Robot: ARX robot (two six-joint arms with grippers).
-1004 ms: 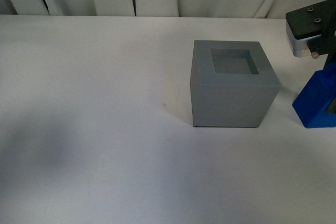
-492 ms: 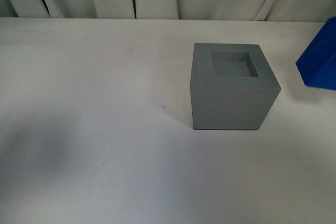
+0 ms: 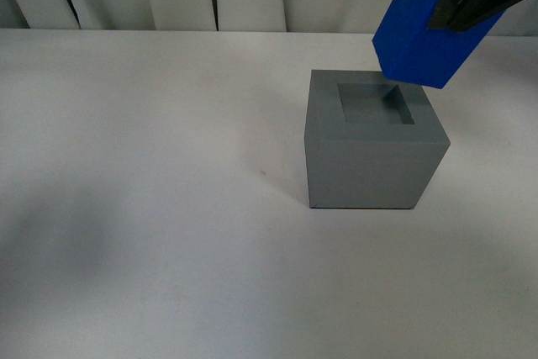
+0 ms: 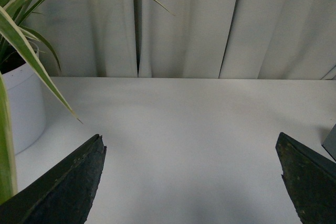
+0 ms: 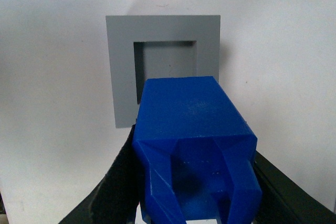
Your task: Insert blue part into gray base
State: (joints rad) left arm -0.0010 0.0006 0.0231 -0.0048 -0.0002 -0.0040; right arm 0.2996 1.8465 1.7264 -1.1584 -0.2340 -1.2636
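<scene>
The gray base [image 3: 374, 153] stands on the white table right of centre, its square recess [image 3: 376, 102] facing up and empty. My right gripper [image 3: 471, 2] is shut on the blue part [image 3: 424, 27] and holds it tilted in the air above the base's far right corner. In the right wrist view the blue part [image 5: 191, 145] sits between the dark fingers [image 5: 113, 192], its lower end overlapping the near edge of the gray base [image 5: 123, 66]. My left gripper [image 4: 191, 182] is open and empty over bare table, away from both things.
White curtains hang behind the table's far edge [image 3: 168, 29]. A potted plant in a white pot [image 4: 21, 103] stands at the left in the left wrist view. A dark corner [image 4: 331, 140] shows at that view's right edge.
My right gripper has lifted the blue part from the table at the right edge and carried it up and left, to above the gray base. The base has not moved.
</scene>
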